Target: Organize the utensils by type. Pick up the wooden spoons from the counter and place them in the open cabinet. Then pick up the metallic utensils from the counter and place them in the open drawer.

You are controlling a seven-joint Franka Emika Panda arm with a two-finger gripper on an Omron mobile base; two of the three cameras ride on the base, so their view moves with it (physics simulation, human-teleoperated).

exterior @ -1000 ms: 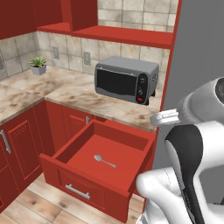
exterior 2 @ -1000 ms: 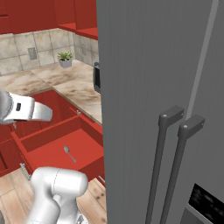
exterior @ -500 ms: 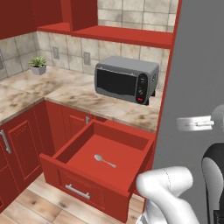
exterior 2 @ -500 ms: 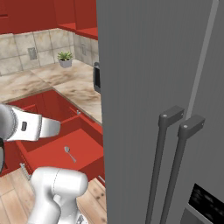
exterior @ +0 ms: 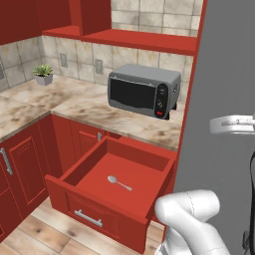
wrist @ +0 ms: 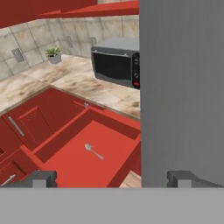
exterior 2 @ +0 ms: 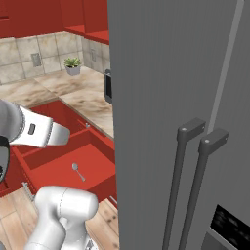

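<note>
The open drawer [exterior: 74, 187] stands pulled out under the counter [exterior: 94, 107], its red inside bare but for one small silver spoon [exterior: 118, 183], one of the metallic utensils. The same spoon [wrist: 93, 151] lies near the drawer's [wrist: 57, 144] middle in the hand view and shows from the right base view too [exterior 2: 77, 171]. My gripper [wrist: 113, 179] hangs high and to the right of the drawer, beside the grey fridge wall; its jaws stand wide open and hold nothing. It appears as a white piece [exterior: 215, 124] against the fridge. The wooden spoons and the open cabinet are out of view.
A grey microwave [exterior: 144, 89] sits on the counter behind the drawer, and a small potted plant [exterior: 44, 73] stands in the far left corner. The tall grey fridge [exterior 2: 185, 97] rises close on the right. A doorless red shelf [exterior: 124, 37] runs above the microwave.
My hand has swung to the right and slightly up, away from the drawer and across the fridge side. The spoon and the drawer have not moved.
</note>
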